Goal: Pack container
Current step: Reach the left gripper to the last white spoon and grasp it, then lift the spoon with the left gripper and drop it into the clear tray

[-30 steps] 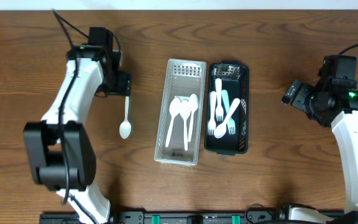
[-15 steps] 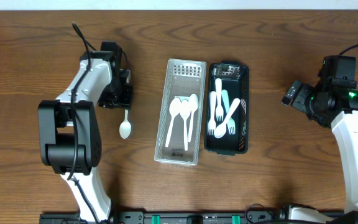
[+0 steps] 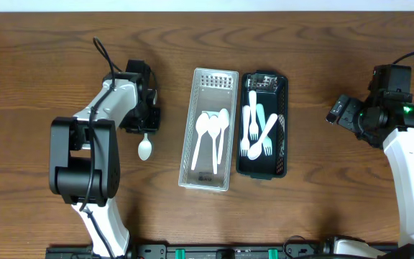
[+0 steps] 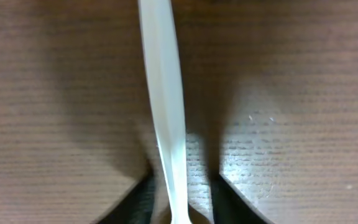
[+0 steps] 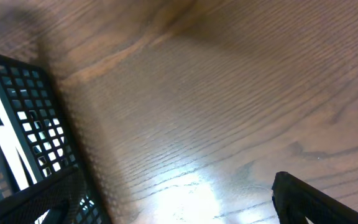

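A white plastic spoon (image 3: 145, 148) lies on the wooden table, left of the containers. My left gripper (image 3: 146, 124) is down over its handle. In the left wrist view the handle (image 4: 163, 93) runs between the two dark fingers (image 4: 229, 202), and a strip of wood shows between the handle and the right finger. The jaws stand narrow but apart. The white mesh container (image 3: 216, 75) holds three white spoons (image 3: 212, 129). My right gripper (image 3: 336, 110) is off to the right, open with nothing between its fingers (image 5: 309, 199).
A black mesh basket (image 3: 284, 129) with white forks and a pale green utensil stands right against the white container. Its corner shows in the right wrist view (image 5: 36, 124). Bare wood lies between the basket and my right arm.
My left gripper has moved toward the spoon's bowl and down over the handle, and its jaws have narrowed round it. The spoon and the right arm have not moved.
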{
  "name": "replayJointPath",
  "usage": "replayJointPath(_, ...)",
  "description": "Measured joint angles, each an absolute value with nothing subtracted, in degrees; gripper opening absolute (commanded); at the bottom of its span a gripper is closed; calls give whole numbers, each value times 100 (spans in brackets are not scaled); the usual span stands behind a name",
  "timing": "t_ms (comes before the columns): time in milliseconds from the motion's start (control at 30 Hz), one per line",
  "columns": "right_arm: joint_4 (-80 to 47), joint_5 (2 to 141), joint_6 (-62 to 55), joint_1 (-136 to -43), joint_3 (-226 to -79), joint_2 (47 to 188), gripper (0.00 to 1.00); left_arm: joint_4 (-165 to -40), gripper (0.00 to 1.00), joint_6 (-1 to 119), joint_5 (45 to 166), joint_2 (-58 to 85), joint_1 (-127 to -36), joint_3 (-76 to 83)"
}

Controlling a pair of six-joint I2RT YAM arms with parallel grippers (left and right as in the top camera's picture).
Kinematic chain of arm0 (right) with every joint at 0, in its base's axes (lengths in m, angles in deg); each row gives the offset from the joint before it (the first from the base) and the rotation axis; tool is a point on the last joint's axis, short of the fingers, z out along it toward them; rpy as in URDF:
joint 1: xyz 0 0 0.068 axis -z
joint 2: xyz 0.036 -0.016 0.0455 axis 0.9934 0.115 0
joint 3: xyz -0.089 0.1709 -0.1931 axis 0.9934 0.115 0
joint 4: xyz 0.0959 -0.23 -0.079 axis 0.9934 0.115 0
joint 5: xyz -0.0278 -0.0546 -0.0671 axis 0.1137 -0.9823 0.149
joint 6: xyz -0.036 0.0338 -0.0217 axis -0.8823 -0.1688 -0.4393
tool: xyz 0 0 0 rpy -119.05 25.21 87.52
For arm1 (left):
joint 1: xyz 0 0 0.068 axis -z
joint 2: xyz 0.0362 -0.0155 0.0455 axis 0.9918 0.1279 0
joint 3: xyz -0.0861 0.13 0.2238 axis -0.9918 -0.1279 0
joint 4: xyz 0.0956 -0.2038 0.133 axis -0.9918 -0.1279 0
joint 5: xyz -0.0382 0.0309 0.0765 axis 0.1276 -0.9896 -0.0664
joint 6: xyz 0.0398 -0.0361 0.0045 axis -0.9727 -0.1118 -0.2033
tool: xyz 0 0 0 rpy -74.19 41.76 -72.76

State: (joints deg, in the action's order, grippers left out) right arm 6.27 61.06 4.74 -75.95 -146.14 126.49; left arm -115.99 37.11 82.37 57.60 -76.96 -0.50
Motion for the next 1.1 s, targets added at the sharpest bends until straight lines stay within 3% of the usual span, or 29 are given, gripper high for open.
replayJointPath(100, 627, 6099, 474, -7595, -14614, 12649, 99, -11605, 20, 3756, 8241, 5730, -7696, -107)
replayJointPath(200, 627, 6097, 474, -7595, -14614, 12649, 99, -11629, 5, 3822, 8241, 5699, -7696, -157)
replayJointPath(533, 618, 6079, 474, -7595, -14614, 12649, 99, -12088, 6, 3881, 8272, 5516, -7692, -225)
replayJointPath(700, 611, 6077, 474, -7595, -14614, 12649, 99, -12477, 6, 3903, 8505, 4499, -7560, -155)
replayJointPath(933, 613, 6075, 474, -7595, -14614, 12649, 99, -12106, 6, 4058, 8859, 2539, -6562, 166)
replayJointPath(1100, 618, 6075, 474, -7595, -14614, 12649, 99, -11872, 6, 4397, 8901, 2395, -5880, 164)
